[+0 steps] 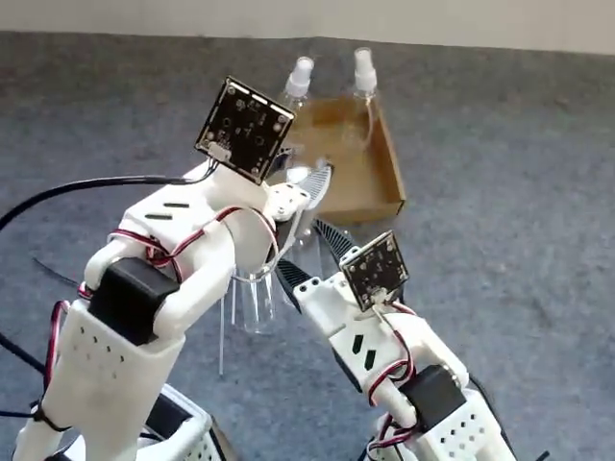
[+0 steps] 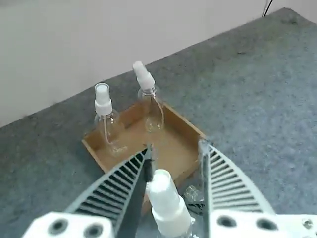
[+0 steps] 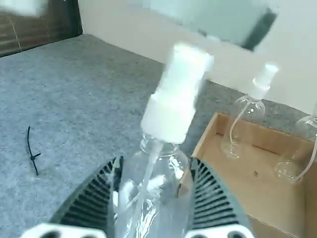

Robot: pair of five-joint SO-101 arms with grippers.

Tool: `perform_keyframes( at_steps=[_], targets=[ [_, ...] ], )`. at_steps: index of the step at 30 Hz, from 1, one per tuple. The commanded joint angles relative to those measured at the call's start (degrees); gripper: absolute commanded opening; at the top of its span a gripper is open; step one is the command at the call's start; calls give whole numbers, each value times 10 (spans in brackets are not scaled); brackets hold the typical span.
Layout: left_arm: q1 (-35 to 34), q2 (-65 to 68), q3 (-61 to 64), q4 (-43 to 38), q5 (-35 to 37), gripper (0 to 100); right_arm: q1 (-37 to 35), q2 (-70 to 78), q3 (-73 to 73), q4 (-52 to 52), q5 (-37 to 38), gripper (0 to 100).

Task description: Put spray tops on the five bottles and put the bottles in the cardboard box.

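Right fingers point(image 3: 210, 196) grip an upright bottle point(image 3: 158, 183) near the box point(image 3: 257, 198), left fingers point(image 2: 225, 183) stand wide around its top point(image 2: 166, 198), so I judge two capped bottles point(image 2: 109, 124) already boxed, this third mid-capping, and the rest yet to do.

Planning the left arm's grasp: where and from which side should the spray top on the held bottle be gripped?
Probably the spray top by its wide collar, from the side: it stands roughly upright, and the right gripper clamps the bottle below.
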Motion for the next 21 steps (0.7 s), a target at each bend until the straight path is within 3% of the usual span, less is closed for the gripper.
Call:
perform_keyframes(
  at_steps=[1,5,13,21],
  targets=[
    [-7,-11,-42,15,-3,168,-3,-8,-7,-1,-5,3],
    [-9,-11,-62,16,-3,168,-2,-8,-7,-1,-5,3],
    [-83,-5,-21,11,-4,167,-4,-8,-8,-1,-5,3],
    [-81,8,33,-5,-43,167,-2,-8,-9,-1,-5,3]
  ],
)
